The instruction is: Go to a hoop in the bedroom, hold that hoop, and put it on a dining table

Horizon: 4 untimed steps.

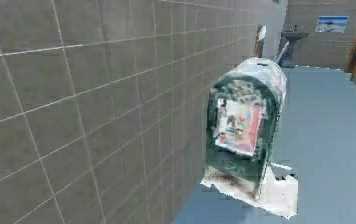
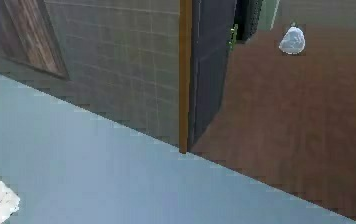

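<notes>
Ahead, a grey tiled wall [image 1: 76, 90] runs down the forward view's left. Close against it stands a green round-topped box [image 1: 246, 120] with a white and red panel on its front. What the panel shows is too blurred to make out. The box sits on a ragged white base [image 1: 271, 192], which rests on the blue-grey floor [image 1: 326, 130]. At the far end a picture [image 1: 332, 24] hangs on the back wall, with a small dark fixture [image 1: 291, 38] left of it that I cannot identify.

To the arm side, the same tiled wall [image 2: 116, 60] meets the blue-grey floor [image 2: 106, 160]. A wooden panel [image 2: 26, 40] is cut off by the top left corner. A wooden door frame [image 2: 185, 75] stands upright near the middle, with a dark door [image 2: 211, 70] just right of it. The door's top is cut off. Beyond it lies a brown wood floor [image 2: 286, 130], and on that, far out, is a pale rounded blob [image 2: 292, 40], too small to name. A white ragged patch [image 2: 1, 198] is clipped by the bottom left corner.

Where the hoop is I cannot tell, nor the gripper's state
</notes>
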Tool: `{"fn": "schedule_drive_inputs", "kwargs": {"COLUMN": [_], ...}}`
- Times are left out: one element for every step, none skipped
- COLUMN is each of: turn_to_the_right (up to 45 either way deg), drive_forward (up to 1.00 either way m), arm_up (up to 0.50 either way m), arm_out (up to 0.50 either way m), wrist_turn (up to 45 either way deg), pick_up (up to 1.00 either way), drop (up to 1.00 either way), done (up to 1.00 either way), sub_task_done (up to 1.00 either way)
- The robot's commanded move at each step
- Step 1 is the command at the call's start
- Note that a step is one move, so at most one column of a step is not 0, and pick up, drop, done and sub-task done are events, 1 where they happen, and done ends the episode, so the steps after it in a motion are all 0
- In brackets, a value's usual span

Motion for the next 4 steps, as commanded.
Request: {"fn": "schedule_drive_inputs", "kwargs": {"turn_to_the_right": [45.0,15.0,0.0,6.0], "drive_forward": [0.0,0.0,1.0,0.0], "arm_up": [0.0,0.0,0.0,0.0], "arm_out": [0.0,0.0,0.0,0.0], "wrist_turn": [0.0,0.0,0.0,0.0], "pick_up": [0.0,0.0,0.0,0.0], "drop": [0.0,0.0,0.0,0.0], "done": [0.0,0.0,0.0,0.0], "sub_task_done": [0.0,0.0,0.0,0.0]}}
